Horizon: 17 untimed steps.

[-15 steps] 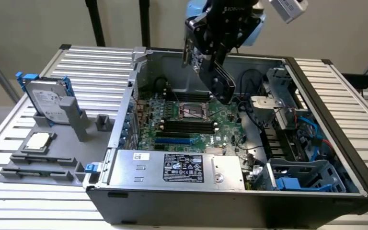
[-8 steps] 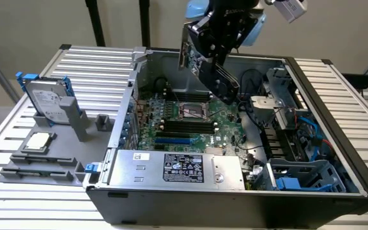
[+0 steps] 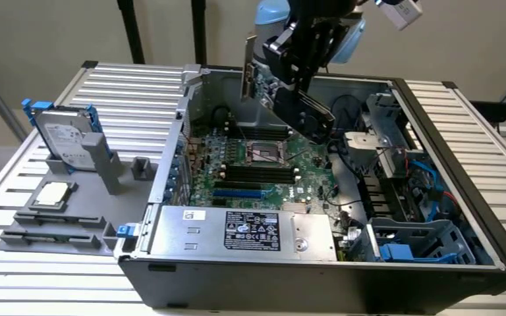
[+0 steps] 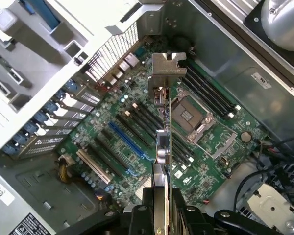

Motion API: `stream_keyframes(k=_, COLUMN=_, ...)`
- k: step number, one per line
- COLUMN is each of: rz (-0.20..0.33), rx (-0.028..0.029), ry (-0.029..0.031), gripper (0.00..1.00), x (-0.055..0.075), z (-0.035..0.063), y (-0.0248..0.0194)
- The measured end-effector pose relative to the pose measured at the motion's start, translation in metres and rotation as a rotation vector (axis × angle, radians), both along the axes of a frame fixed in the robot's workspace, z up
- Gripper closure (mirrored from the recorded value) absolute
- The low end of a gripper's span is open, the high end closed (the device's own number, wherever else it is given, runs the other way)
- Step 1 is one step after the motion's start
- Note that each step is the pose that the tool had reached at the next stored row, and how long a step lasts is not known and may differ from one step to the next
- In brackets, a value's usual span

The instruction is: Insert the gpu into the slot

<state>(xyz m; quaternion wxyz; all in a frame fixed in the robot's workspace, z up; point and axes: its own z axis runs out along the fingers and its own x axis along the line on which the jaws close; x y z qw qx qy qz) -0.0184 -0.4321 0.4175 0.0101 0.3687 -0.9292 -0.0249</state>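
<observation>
The arm's black gripper (image 3: 299,66) hung above the large green motherboard (image 3: 262,164) inside the open dark metal computer case (image 3: 323,276). Its fingers (image 4: 139,218) pinched the gpu (image 3: 269,91), a small green circuit-board card with a black cooler block and thin metal end bracket, held on edge and clear of the motherboard. In the wrist view the gpu (image 4: 161,147) ran edge-on over the motherboard. The slot (image 4: 129,142), a long narrow bright-blue plastic connector strip, lay bare on the motherboard, parallel to the black memory slots (image 4: 206,93).
</observation>
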Motion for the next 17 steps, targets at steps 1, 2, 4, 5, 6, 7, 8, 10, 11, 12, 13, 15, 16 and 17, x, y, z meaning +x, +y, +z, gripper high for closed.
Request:
stream_keyframes(k=1, rz=0.019, rx=0.0000, ry=-0.0021, gripper=0.74, x=0.000, z=-0.0005, y=0.0000)
stream_keyframes(k=2, rz=0.037, rx=0.0000, ry=-0.0041, gripper=0.74, x=0.000, z=-0.0010, y=0.0000)
stream_keyframes(k=4, rz=0.072, rx=0.0001, ry=-0.0080, gripper=0.74, x=0.000, z=-0.0020, y=0.0000)
stream_keyframes(k=5, rz=0.092, rx=0.0001, ry=-0.0100, gripper=0.74, x=0.000, z=-0.0025, y=0.0000)
stream_keyframes(k=6, rz=0.110, rx=0.0000, ry=-0.0115, gripper=0.74, x=0.000, z=-0.0031, y=0.0000)
stream_keyframes(k=7, rz=0.128, rx=0.0001, ry=-0.0128, gripper=0.74, x=0.000, z=-0.0038, y=0.0000)
stream_keyframes(k=8, rz=0.146, rx=0.0002, ry=-0.0136, gripper=0.74, x=0.000, z=-0.0046, y=0.0000)
stream_keyframes(k=10, rz=0.182, rx=0.0003, ry=-0.0148, gripper=0.74, x=0.000, z=-0.0064, y=0.0000)
stream_keyframes(k=11, rz=0.200, rx=0.0004, ry=-0.0153, gripper=0.74, x=0.000, z=-0.0074, y=0.0000)
stream_keyframes(k=12, rz=0.218, rx=0.0005, ry=-0.0156, gripper=0.74, x=0.000, z=-0.0085, y=0.0000)
stream_keyframes(k=13, rz=0.237, rx=0.0006, ry=-0.0160, gripper=0.74, x=0.000, z=-0.0097, y=0.0000)
stream_keyframes(k=15, rz=0.274, rx=0.0010, ry=-0.0168, gripper=0.74, x=0.000, z=-0.0121, y=0.0000)
stream_keyframes(k=16, rz=0.292, rx=0.0010, ry=-0.0171, gripper=0.74, x=0.000, z=-0.0133, y=0.0000)
stream_keyframes(k=17, rz=0.311, rx=0.0012, ry=-0.0175, gripper=0.74, x=0.000, z=-0.0146, y=0.0000)
